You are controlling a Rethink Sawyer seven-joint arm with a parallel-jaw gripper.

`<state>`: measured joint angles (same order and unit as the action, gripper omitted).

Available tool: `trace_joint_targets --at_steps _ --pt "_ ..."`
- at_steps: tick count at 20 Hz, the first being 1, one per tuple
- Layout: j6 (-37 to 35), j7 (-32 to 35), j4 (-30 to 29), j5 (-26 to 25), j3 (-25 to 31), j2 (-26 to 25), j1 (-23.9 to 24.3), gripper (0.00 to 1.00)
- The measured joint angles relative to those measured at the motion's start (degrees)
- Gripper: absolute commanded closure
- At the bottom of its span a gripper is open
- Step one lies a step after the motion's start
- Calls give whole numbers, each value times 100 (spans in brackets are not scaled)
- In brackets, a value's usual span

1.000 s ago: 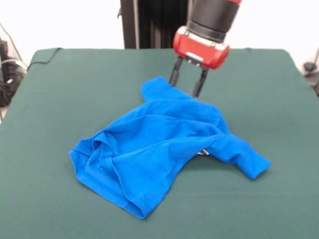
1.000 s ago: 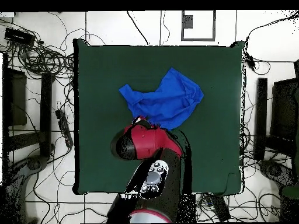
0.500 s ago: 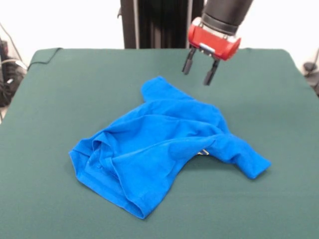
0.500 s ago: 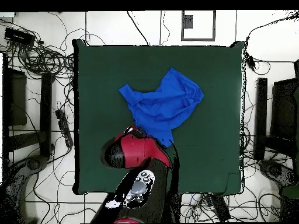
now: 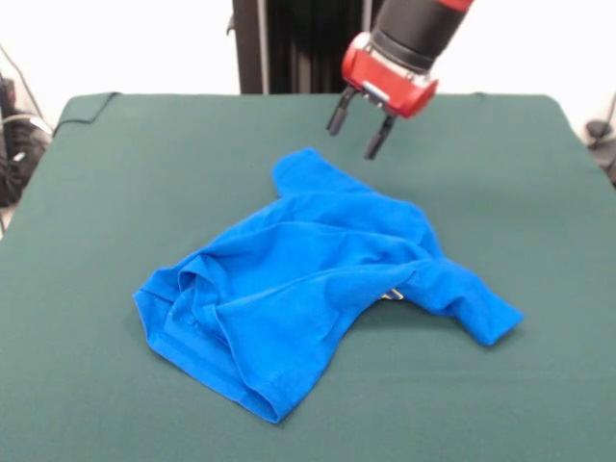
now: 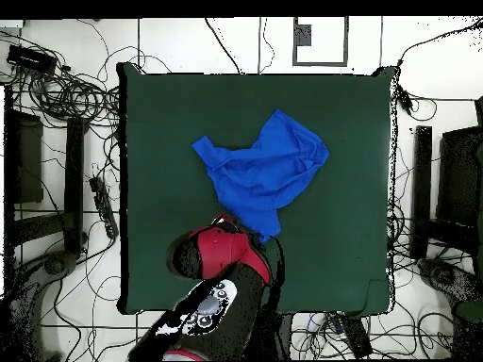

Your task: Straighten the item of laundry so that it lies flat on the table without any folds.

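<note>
Gripper empty, its two dark fingers spread apart with nothing between them. It hangs in the air above the far part of the table, just beyond the nearest sleeve tip of the item of laundry, not touching cloth. From overhead I see only the red wrist housing over the robot-side end of the shirt; the fingertips are hidden under it.

The shirt sits near the middle of the table, crumpled. One sleeve points toward the robot, the other lies out toward the right in the front view. The body is bunched into diagonal ridges, and the hem end at the front-left is doubled over on itself with a rolled edge. A small pale bit shows under the fold near the right sleeve; could be the tag, too small to say.

Step in hand, as I judge it: between grasps, picking the next hold. Task far from done, folds all over.

Next move needs a descent onto a single layer at an edge, likely the sleeve tip just below the fingers, a firm pinch, then a pull outward away from the heap. Risk: grabbing two layers and dragging the whole bundle.
</note>
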<state>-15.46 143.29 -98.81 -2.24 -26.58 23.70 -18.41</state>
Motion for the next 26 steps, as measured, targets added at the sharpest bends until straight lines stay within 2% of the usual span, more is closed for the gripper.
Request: trace_joint_targets --at_steps 3,9,12,19,26 --pt "113 10 -2 169 -187 -270 -133 0" --pt "856 113 -2 844 -438 -1108 -446 0" --pt "1181 157 -12 1099 -487 -1366 -545 0" --pt "1739 184 -219 1651 -684 -1583 -810 0" --pt "2043 184 -302 1869 -685 -1637 -733 0"
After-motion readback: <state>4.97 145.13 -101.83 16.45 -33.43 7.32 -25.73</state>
